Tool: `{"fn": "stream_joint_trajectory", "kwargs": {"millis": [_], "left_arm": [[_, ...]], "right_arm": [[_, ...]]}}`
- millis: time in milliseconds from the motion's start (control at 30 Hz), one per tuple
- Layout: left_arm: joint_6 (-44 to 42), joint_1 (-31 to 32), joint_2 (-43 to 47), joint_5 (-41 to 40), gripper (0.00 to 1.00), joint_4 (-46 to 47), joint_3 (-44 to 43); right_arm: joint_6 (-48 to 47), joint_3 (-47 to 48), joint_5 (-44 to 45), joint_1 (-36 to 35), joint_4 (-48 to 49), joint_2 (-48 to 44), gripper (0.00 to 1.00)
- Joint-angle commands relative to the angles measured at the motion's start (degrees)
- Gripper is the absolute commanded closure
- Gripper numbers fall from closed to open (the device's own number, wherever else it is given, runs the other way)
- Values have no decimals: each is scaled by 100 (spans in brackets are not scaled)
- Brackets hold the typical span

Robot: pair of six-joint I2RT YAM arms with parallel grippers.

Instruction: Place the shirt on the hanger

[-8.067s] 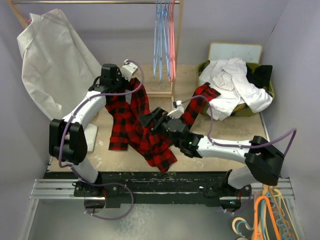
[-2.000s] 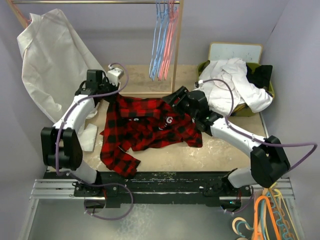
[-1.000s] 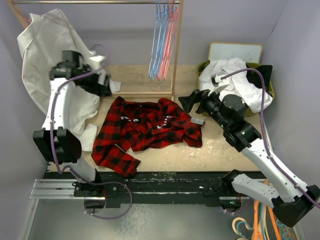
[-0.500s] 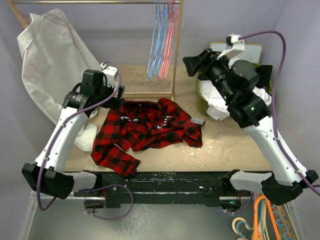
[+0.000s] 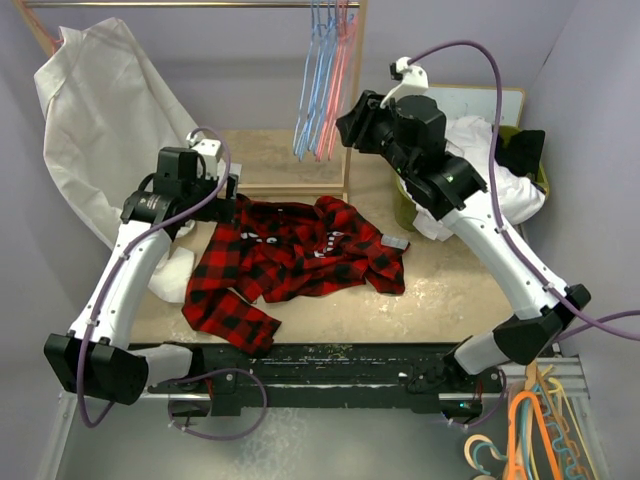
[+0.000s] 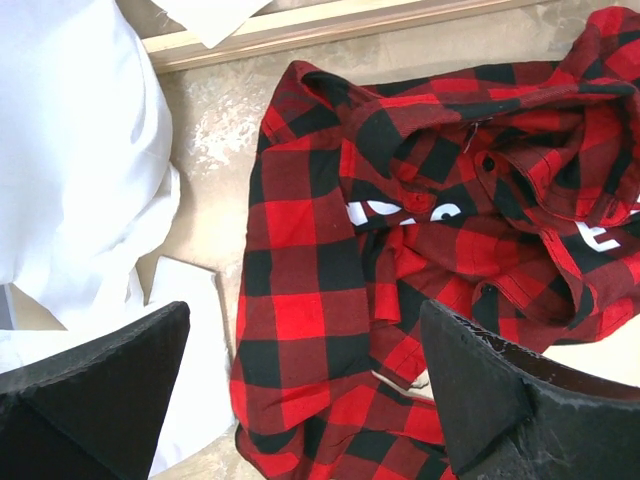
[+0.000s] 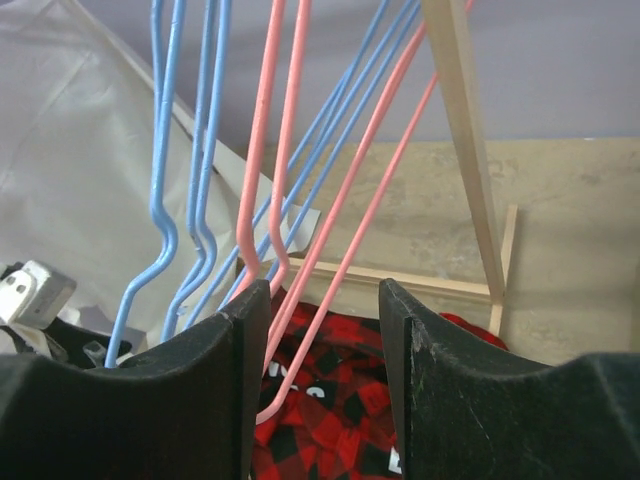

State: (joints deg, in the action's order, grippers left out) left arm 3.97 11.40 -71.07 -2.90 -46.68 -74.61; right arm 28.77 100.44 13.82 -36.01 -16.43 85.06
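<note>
The red-and-black plaid shirt (image 5: pixel 300 255) lies crumpled on the table, white lettering up; it fills the left wrist view (image 6: pixel 400 250). My left gripper (image 5: pixel 226 196) hovers over the shirt's left end, its jaws wide open (image 6: pixel 305 330) and empty. The pink hanger (image 5: pixel 340 90) hangs on the rack among blue ones. My right gripper (image 5: pixel 345 120) is raised to it. In the right wrist view the hanger's two pink wires (image 7: pixel 345 255) pass between the half-closed jaws (image 7: pixel 322 300), close to the left finger (image 7: pixel 240 370), with a gap still showing. The shirt (image 7: pixel 350 410) shows below.
A wooden rack post (image 5: pixel 355 100) stands just right of the blue hangers (image 5: pixel 318 80). A large white garment (image 5: pixel 100 110) hangs at the back left. A green basket (image 5: pixel 405 205) of white clothes sits at the right. Orange hangers (image 5: pixel 530 430) lie at the bottom right.
The right arm has lifted from beside the shirt up to the hangers on the rack, and its jaws have narrowed. The left arm has risen over the shirt's left end, now open.
</note>
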Motion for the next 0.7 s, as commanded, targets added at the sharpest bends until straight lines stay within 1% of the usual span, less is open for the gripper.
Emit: {"fn": "stream_joint_trajectory", "kwargs": {"millis": [0,400,667], "left_arm": [[135,-156,203,167,1,319,20],[119,-295,241,271,1,400,116],[91,-305,283,246,1,444,178]], "right_arm": [[-124,436,292,-10,125,-66,50],[-205,667,331,-146,53,292,50],[-270,907,522,-186,-87,520,54]]}}
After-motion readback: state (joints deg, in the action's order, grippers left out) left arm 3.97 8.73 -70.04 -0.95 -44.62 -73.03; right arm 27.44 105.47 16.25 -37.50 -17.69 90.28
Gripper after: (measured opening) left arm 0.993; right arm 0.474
